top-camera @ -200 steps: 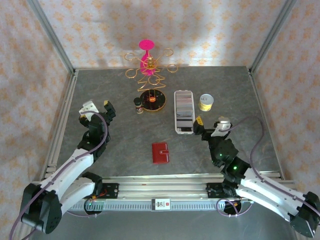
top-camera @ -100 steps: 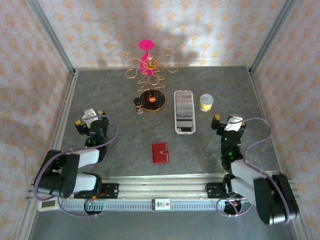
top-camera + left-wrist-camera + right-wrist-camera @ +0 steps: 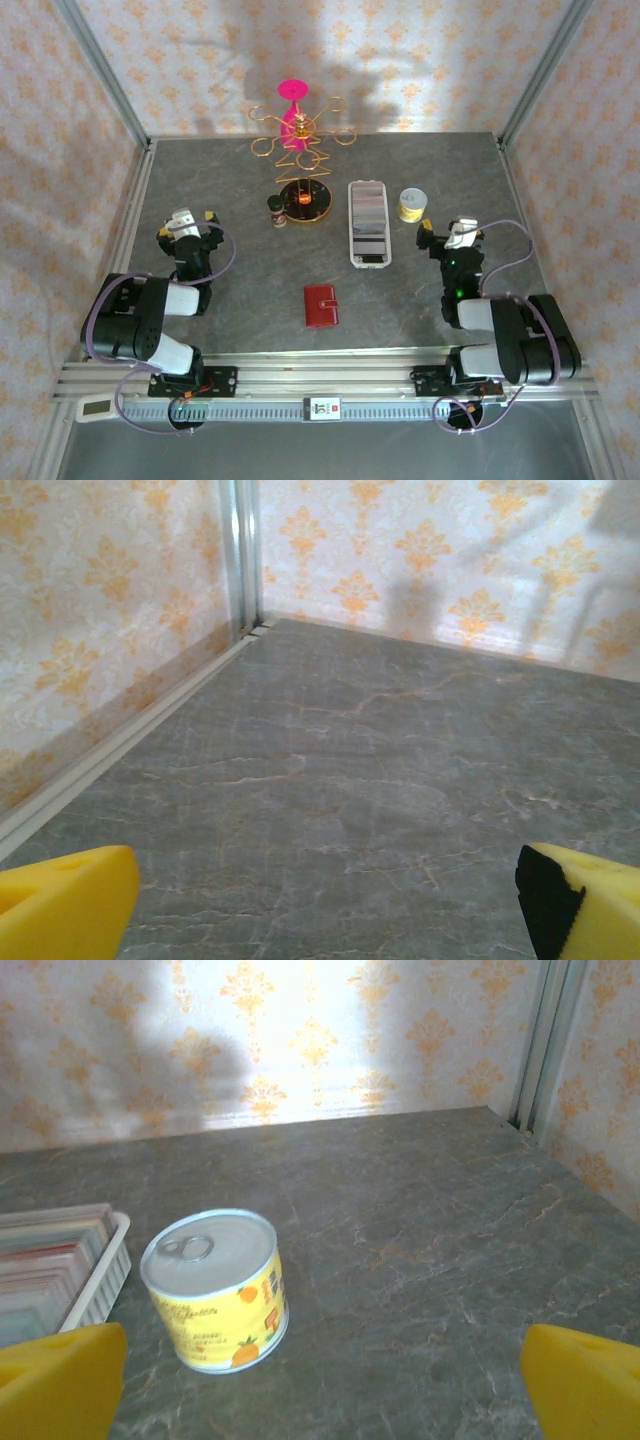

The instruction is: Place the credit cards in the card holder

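Nearest, towards the front edge: card holder (image 3: 321, 306), red, folded shut, flat on the grey marbled counter (image 3: 240, 290). Sits roughly midway between the two arms, well apart from both, touched by nothing.

Left hand (image 3: 184, 226), further back on the left side: fingers spread wide, holding nothing, touching nothing. From the left wrist view (image 3: 322, 905): yellow fingertips (image 3: 62, 900) at the two lower corners, bare counter between and beyond them.

Right hand (image 3: 446, 232), about level with it on the right side: likewise spread wide and holding nothing. From the right wrist view (image 3: 322, 1385): yellow fingertips (image 3: 58, 1378) far apart at the bottom, in contact with no object.

Just left of the right hand and reaching further back: long white tray (image 3: 368, 222), lengthwise front to back. Inside, banded layers, pale and reddish, seen edge-on in the right wrist view (image 3: 50, 1260); too small to tell whether credit cards.

Just right of the tray's far end: small can (image 3: 411, 204) (image 3: 215, 1290), upright, yellow label, pull-tab lid, close to the tray, contact not certain.

Left of the tray: small dark jar (image 3: 277, 211), upright, beside the round dark base of a gold wire stand (image 3: 304, 200) with a pink top.

Furthest back: patterned wall (image 3: 400, 60), orange motifs on pale ground.
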You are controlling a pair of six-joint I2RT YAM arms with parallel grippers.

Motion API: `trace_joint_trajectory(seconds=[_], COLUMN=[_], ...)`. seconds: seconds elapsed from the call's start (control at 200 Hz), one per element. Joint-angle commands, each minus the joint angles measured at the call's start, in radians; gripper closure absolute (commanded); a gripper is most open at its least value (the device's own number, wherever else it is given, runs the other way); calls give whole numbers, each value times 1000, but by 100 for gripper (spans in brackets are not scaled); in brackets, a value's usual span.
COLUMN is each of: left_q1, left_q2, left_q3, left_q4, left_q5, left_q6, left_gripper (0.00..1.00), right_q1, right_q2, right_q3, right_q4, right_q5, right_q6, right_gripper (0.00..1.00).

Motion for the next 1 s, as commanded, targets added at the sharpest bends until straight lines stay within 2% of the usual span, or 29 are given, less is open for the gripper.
trace_joint_trajectory(seconds=[0.0,0.055,0.125,0.17,0.235,0.295,0.355,0.41,0.465,0.996], left_q1=[8,8,7,7,7,7,8,7,7,-1], left_q2=[23,68,29,43,51,42,54,46,51,51], left_q3=[-38,-81,-63,-57,-63,-56,-62,-55,-57,-57], left_q4=[139,302,186,200,225,196,227,198,215,213], left_q5=[59,83,66,55,56,56,55,55,54,47], left_q6=[-7,21,-5,2,5,0,5,1,4,11], left_gripper=[0,1,1,1,1,1,1,1,1,1], right_q1=[-14,-26,-31,-30,-31,-31,-30,-30,-31,-31], right_q2=[78,80,136,179,135,176,151,172,160,157], right_q3=[48,54,3,-21,30,37,67,53,69,55], right_q4=[38,19,150,280,100,159,52,114,61,88], right_q5=[-86,-89,-100,-89,-75,14,56,58,58,56], right_q6=[30,41,41,50,50,93,107,108,108,104], right_gripper=[0,0,0,0,0,0,0,0,0,0])
